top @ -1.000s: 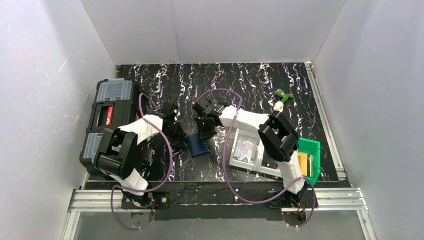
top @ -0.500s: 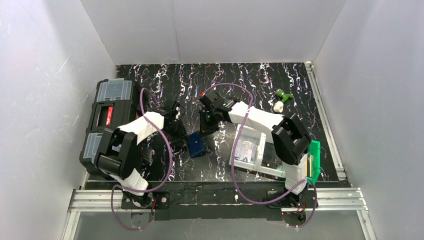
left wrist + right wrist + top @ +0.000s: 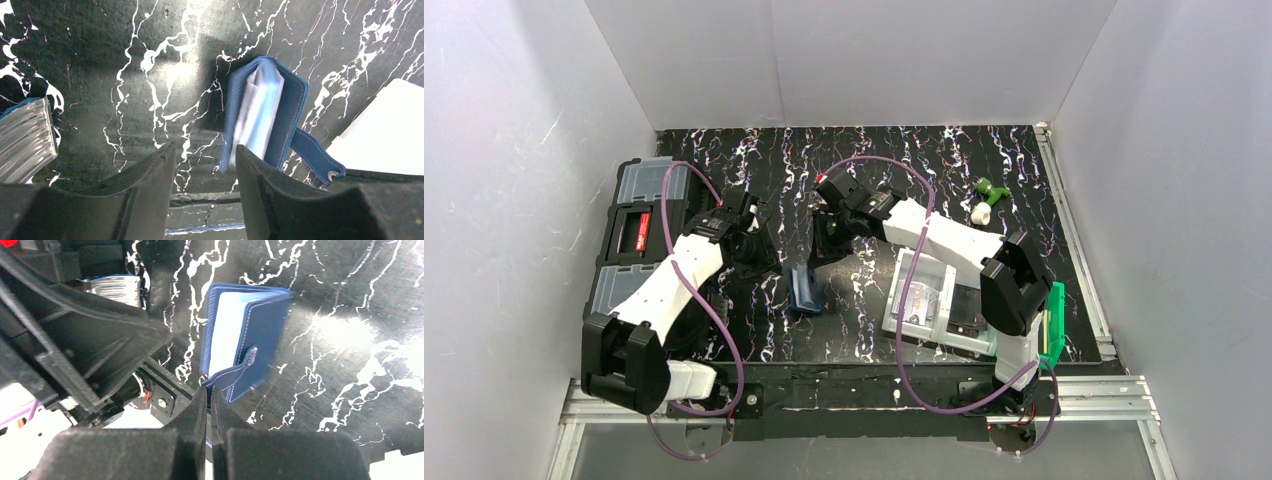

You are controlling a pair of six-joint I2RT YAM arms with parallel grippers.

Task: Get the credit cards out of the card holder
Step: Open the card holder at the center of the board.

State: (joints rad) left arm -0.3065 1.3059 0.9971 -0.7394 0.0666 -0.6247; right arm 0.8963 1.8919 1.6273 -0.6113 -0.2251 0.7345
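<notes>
The navy card holder lies half open on the black marbled table; pale blue sleeves show inside it. My right gripper is just behind it, its fingers shut on the holder's snap tab. My left gripper is to the holder's left, open and empty, with the holder just ahead of its right finger. No credit card shows clearly in the holder.
A black toolbox with clear lids stands at the left. A white tray holding a printed card-like item lies right of the holder, with a green bin beyond it. A small green and white object lies far right.
My left arm has stretched out and its gripper has drawn back up-left from the holder. My right gripper has moved up-left with the tab. The holder has shifted slightly left.
</notes>
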